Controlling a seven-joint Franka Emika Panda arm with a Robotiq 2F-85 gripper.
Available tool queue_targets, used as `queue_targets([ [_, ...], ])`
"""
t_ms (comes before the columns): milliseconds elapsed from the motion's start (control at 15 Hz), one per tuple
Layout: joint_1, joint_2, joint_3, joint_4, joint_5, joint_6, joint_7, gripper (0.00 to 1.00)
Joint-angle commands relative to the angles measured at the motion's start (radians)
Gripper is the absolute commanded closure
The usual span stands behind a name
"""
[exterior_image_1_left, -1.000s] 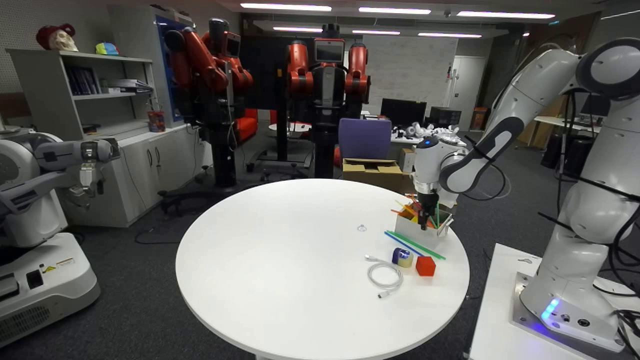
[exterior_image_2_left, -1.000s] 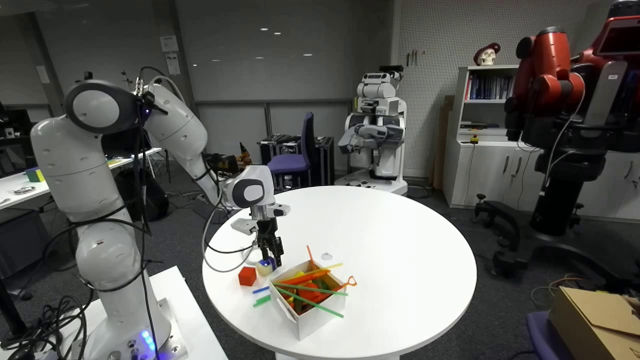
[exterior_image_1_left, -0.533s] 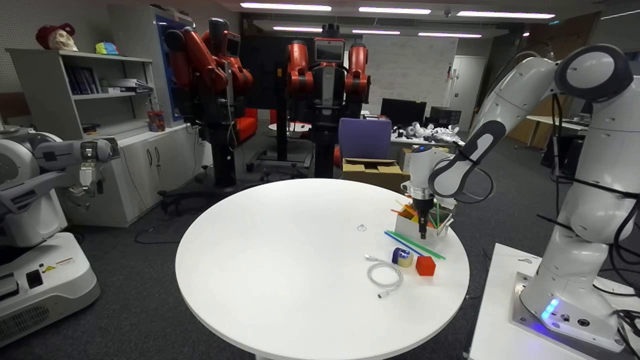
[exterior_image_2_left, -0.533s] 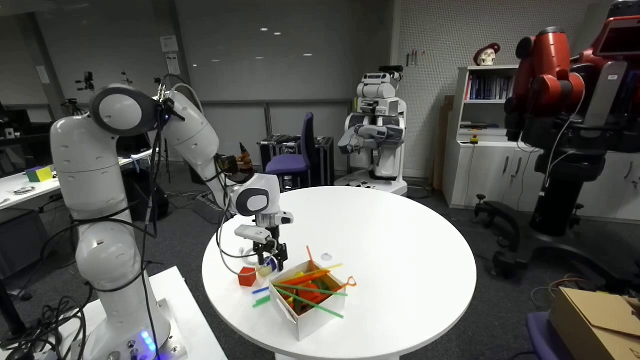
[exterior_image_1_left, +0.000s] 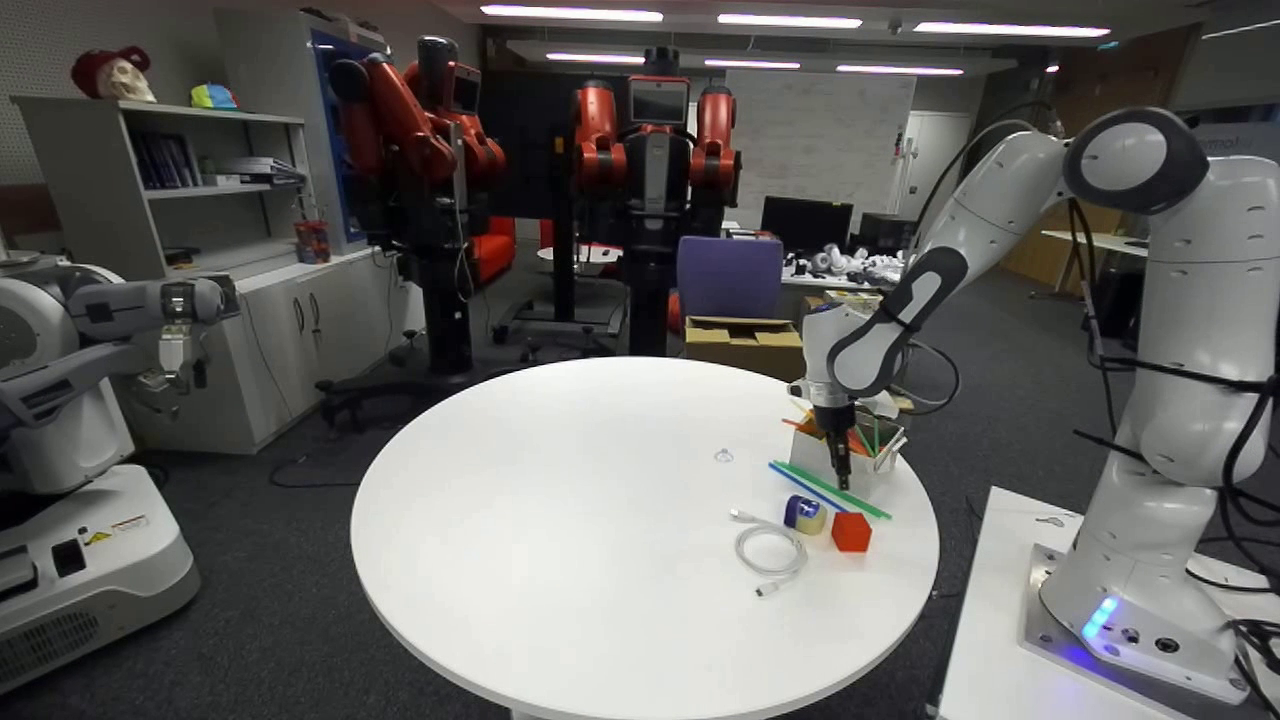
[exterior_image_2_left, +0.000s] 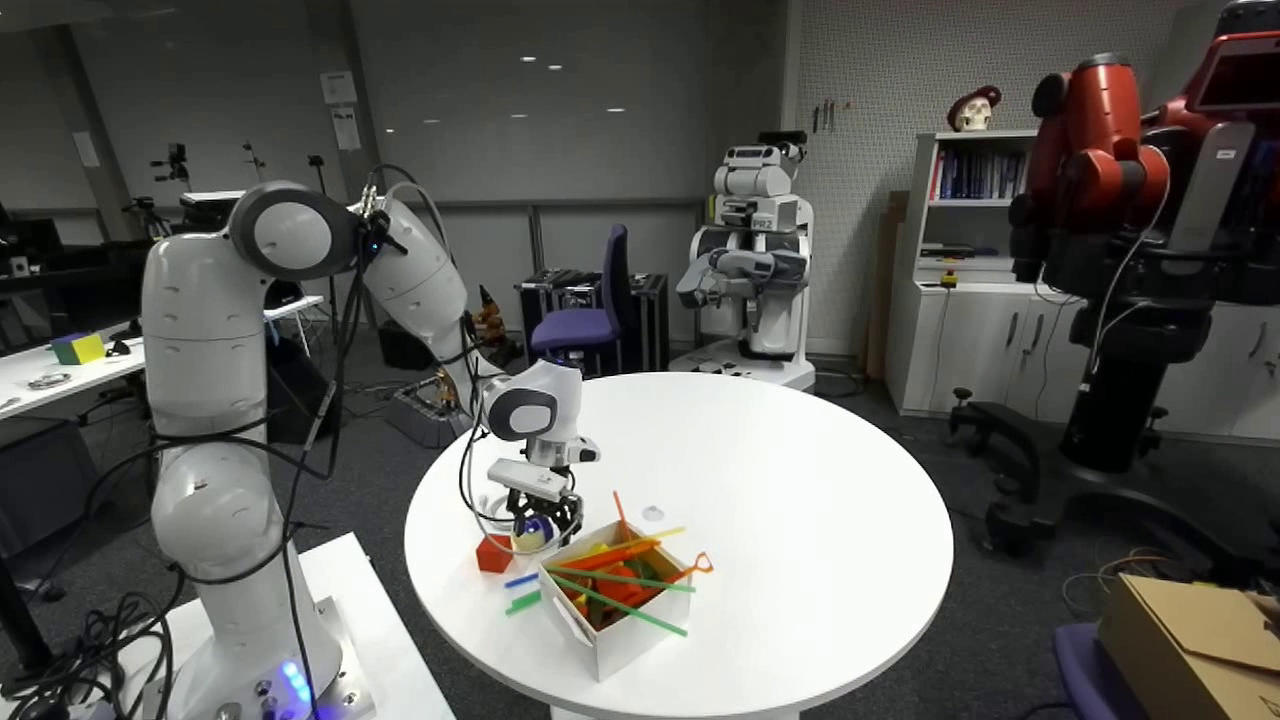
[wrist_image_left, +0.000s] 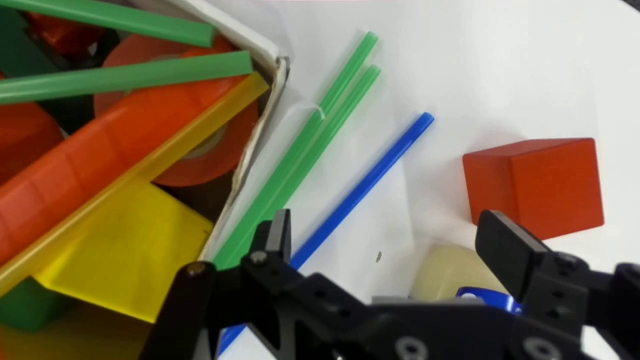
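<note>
The end effector (wrist_image_left: 385, 230) hangs over a round white worktop (exterior_image_1_left: 560, 520), its two black fingers spread wide, with pale worktop showing between their tips. In the wrist view, one fingertip overlaps a pair of slim green plastic sticks (wrist_image_left: 306, 170) and sits close to a slim blue plastic stick (wrist_image_left: 360, 192); whether it touches either cannot be told. The opposite finger covers part of a rounded cream-and-blue object (exterior_image_1_left: 805, 514), with a plain red cube (wrist_image_left: 555, 190) just beside that. The green sticks lie side by side, roughly parallel to the blue one, between the cube and a white cardboard box (exterior_image_2_left: 625, 648). That box holds an orange-red plastic strip (wrist_image_left: 100, 145), a yellow bar (wrist_image_left: 140, 173) alongside it and a yellow block (wrist_image_left: 125, 250), while two more green sticks (wrist_image_left: 125, 76) cross its rim. A loosely coiled white cable (exterior_image_1_left: 800, 560) rests near the cream-and-blue object. Beyond the worktop, in an exterior view, stands a red-and-black two-armed robot (exterior_image_1_left: 657, 180), near a purple chair (exterior_image_1_left: 730, 275) and a brown cardboard box (exterior_image_1_left: 745, 345).
</note>
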Motion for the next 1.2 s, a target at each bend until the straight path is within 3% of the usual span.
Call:
queue_targets([
  [0, 0.016, 0.0, -0.046, 0.009, -0.176, -0.022, 0.13, 0.0],
  [267, 0.037, -0.006, -0.104, 0.006, -0.437, -0.059, 0.341, 0.0],
  [533, 0.036, 0.002, -0.118, 0.018, -0.578, -0.089, 0.441, 0.0],
  [800, 0.019, 0.019, -0.121, 0.047, -0.64, -0.073, 0.491, 0.0],
  [1133, -0.007, 0.067, -0.114, 0.119, -0.577, -0.07, 0.447, 0.0],
])
